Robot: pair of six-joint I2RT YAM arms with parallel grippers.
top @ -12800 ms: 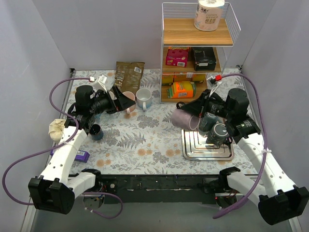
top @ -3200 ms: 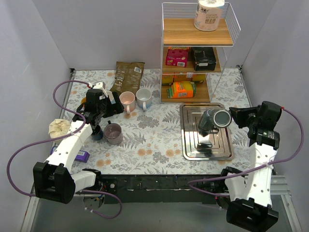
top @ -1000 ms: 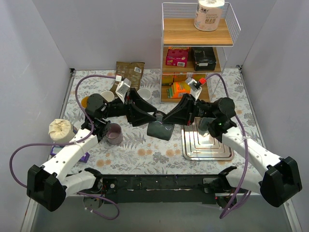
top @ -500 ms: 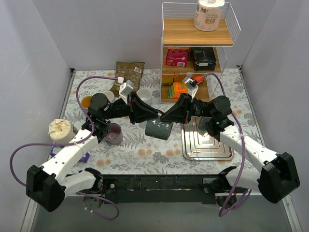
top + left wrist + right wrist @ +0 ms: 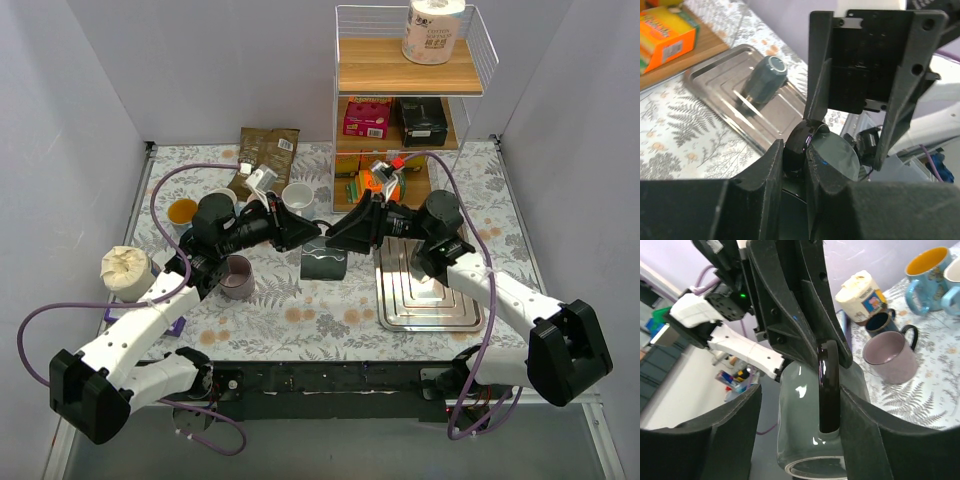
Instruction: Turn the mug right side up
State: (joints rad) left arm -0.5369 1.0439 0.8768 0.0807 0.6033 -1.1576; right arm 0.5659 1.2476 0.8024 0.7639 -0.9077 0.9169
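1. Blue mug (image 5: 183, 211), yellow inside, stands upright at the left of the table (image 5: 300, 315).
2. Mauve mug (image 5: 237, 276) stands upright and empty beside the left arm.
3. Left pincer (image 5: 310, 238) is clenched on the dark handle (image 5: 799, 145) of the grey mug (image 5: 325, 263).
4. Grey mug sits between both pincers, just left of the tray; contact with the table cannot be told.
5. Right pincer (image 5: 340, 232) is released, its fingers (image 5: 735, 435) straddling the handle without touching it.
6. Metal tray (image 5: 400, 305) holds a dark tumbler (image 5: 762, 80) standing on end.
7. Wire shelf (image 5: 410, 70) carries boxes, with a paper roll (image 5: 433, 30) on top.
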